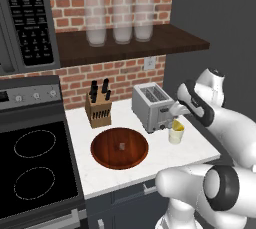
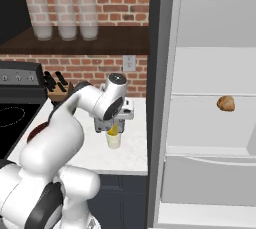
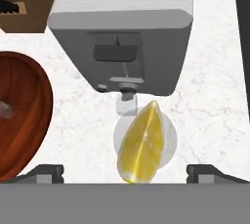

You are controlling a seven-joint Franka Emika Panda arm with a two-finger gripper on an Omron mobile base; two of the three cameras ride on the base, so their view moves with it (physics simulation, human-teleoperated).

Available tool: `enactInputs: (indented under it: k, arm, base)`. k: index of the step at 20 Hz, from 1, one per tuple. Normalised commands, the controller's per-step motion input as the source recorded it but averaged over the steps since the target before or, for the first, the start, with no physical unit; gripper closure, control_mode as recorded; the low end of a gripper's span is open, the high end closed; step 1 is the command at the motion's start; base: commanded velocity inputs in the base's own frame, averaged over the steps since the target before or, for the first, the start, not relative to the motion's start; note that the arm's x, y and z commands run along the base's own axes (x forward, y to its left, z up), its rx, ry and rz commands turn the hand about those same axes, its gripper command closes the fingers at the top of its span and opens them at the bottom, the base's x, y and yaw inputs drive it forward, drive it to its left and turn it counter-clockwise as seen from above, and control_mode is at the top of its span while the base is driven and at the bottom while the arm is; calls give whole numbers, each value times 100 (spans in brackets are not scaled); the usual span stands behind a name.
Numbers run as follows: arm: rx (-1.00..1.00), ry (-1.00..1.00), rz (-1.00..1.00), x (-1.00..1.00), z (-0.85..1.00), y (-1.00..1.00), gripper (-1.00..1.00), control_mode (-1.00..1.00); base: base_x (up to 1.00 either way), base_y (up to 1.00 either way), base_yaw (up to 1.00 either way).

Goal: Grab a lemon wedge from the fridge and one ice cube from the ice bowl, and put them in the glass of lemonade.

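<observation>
The ice bowl (image 3: 19,115) is cut off by the hand view's left edge, the small pale cube (image 1: 121,146) at its centre too blurred to identify, while the arm hides most of the toaster (image 2: 102,124) at the right base view's centre.

A boxy silver two-slot toaster (image 1: 152,106) stands on the white marble counter (image 1: 195,148). At its nine o'clock sits a wooden knife block (image 1: 98,109) with black handles. Three tall frosted jars (image 1: 118,20) line the dark wooden shelf (image 1: 170,40) at twelve o'clock.

Brick wall (image 1: 115,75), dark shelf (image 1: 130,43), white counter (image 1: 150,165)
</observation>
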Motion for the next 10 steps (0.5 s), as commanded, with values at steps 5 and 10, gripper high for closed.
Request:
enactInputs:
  k: [5, 10]
  arm:
    - [0, -8, 0, -59, 37, 0, -100, -100]
    - [-1, -12, -4, -80, 49, 10, -100, -100]
  base:
    - [0, 0, 0]
    - [0, 0, 0]
